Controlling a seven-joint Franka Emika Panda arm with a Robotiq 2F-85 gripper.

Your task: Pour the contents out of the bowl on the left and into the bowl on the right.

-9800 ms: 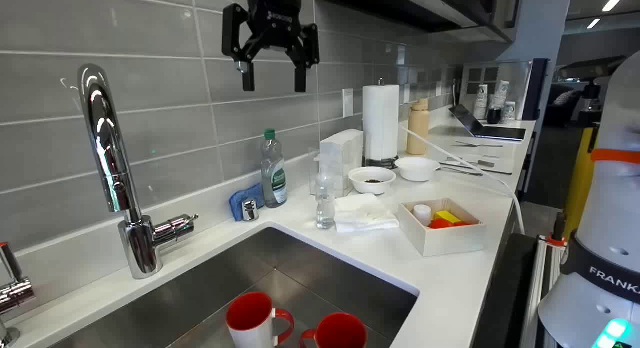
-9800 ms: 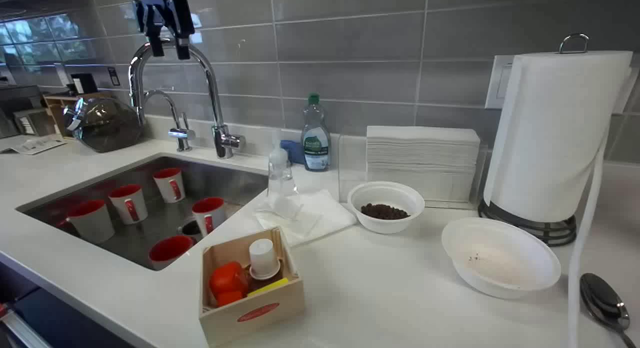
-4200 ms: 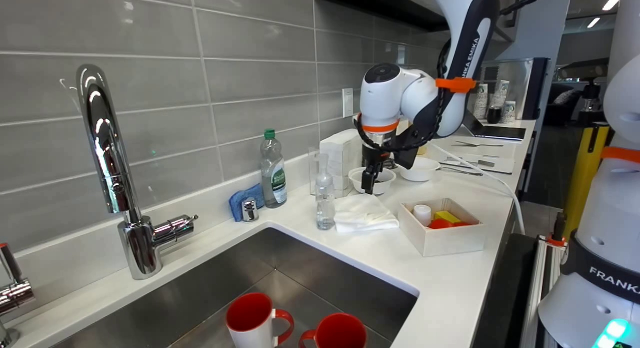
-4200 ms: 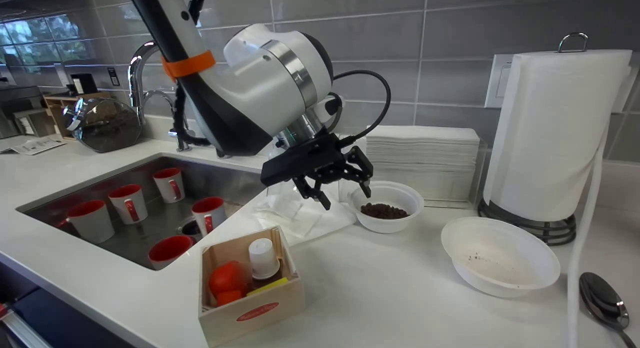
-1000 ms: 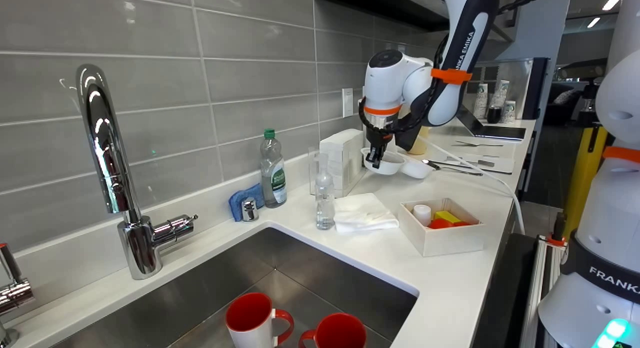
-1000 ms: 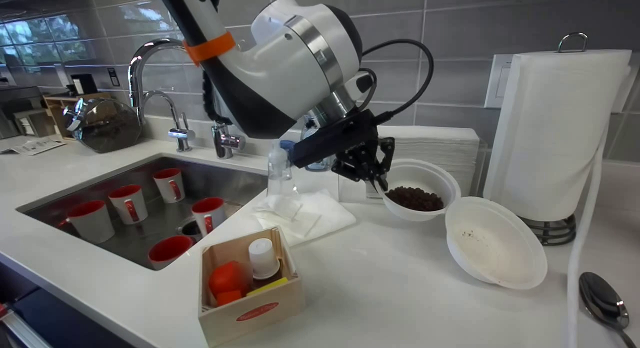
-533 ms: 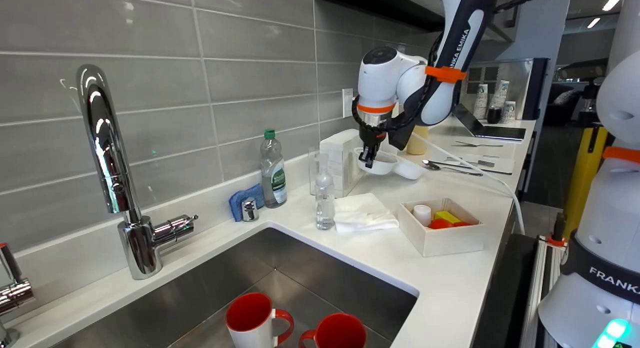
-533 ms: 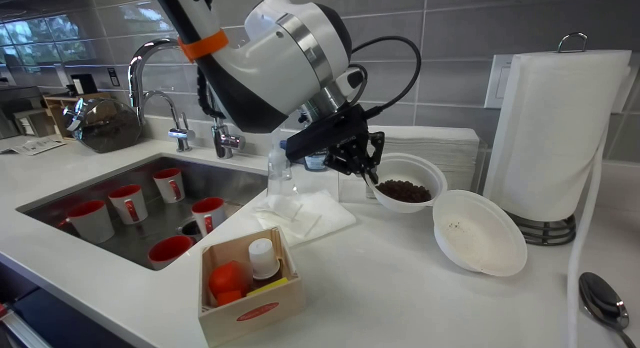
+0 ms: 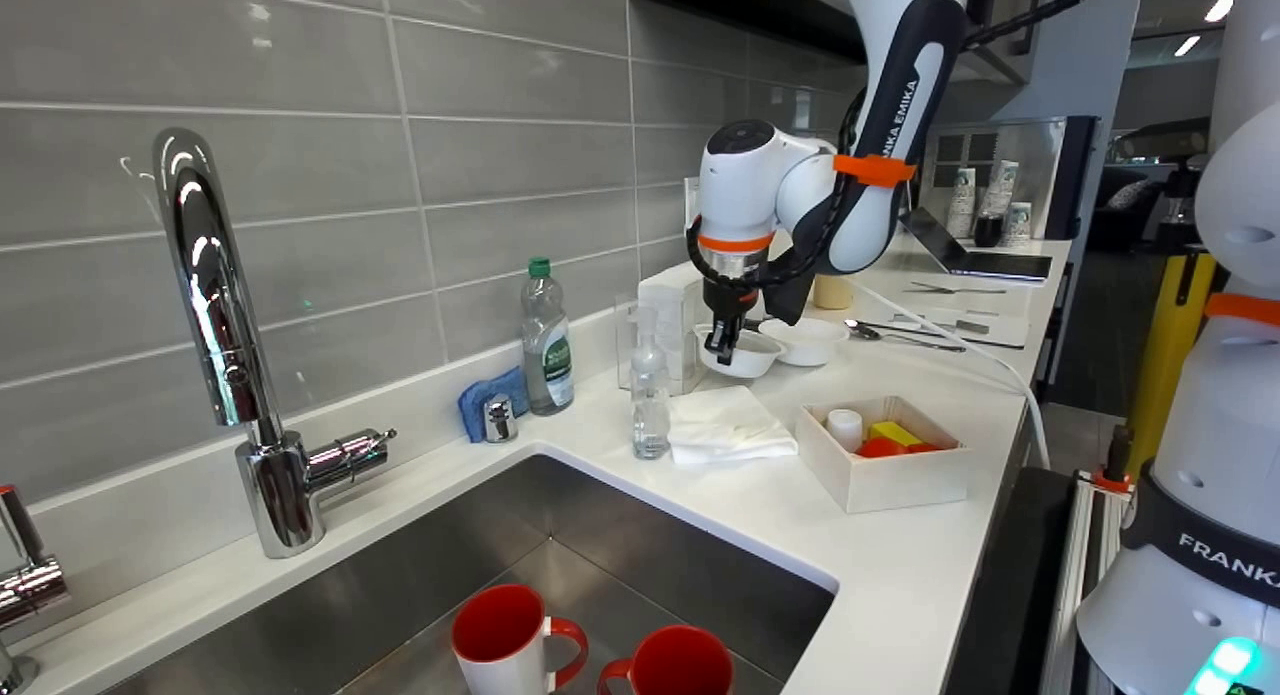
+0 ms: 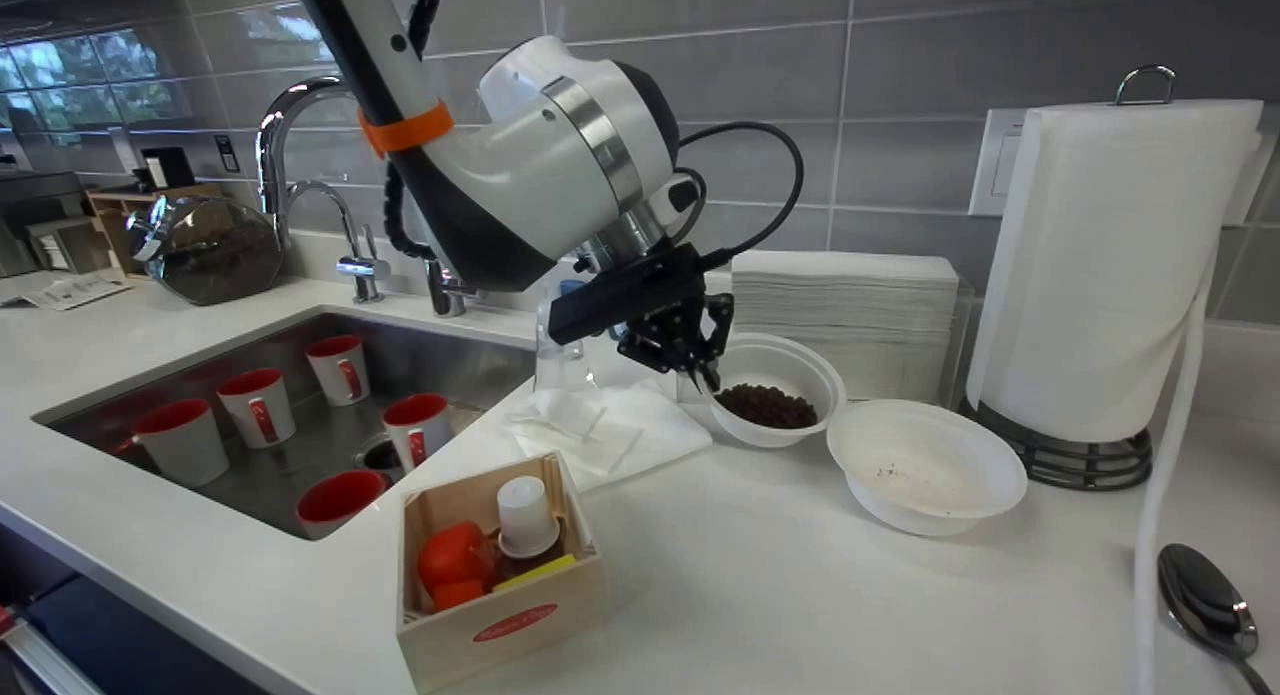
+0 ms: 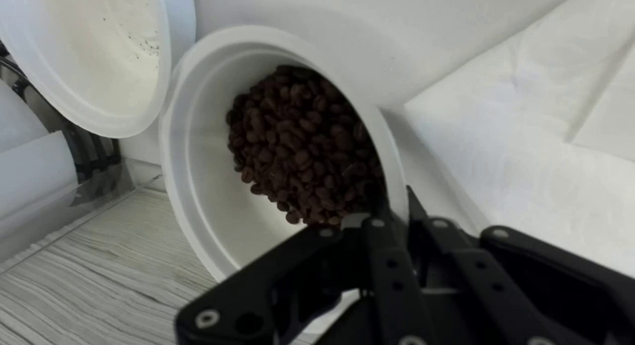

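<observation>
The left bowl (image 10: 795, 360) is white and holds dark brown beans (image 10: 765, 407). My gripper (image 11: 399, 206) is shut on its rim, with one finger inside the wall and one outside in the wrist view. In that view the beans lie heaped toward the gripped side. The right bowl (image 10: 930, 475), white with only a few dark specks inside, stands beside it, the two rims meeting or nearly so. Both bowls also show behind the gripper in an exterior view, where the right bowl (image 9: 805, 340) looks about level. Whether the left bowl's base touches the counter I cannot tell.
A napkin stack (image 10: 850, 315) stands right behind the left bowl, and a paper towel roll (image 10: 1110, 275) behind the right one. Nearby are folded napkins (image 10: 640, 425), a clear pump bottle (image 9: 650, 395), a wooden box (image 10: 505, 585), a spoon (image 10: 1210, 600) and the sink (image 9: 690, 545).
Since the earliest frames my gripper has shut on the left bowl's rim. Over the last second that bowl moved toward the sink and down; the right bowl, tilted before, slid along and levelled out.
</observation>
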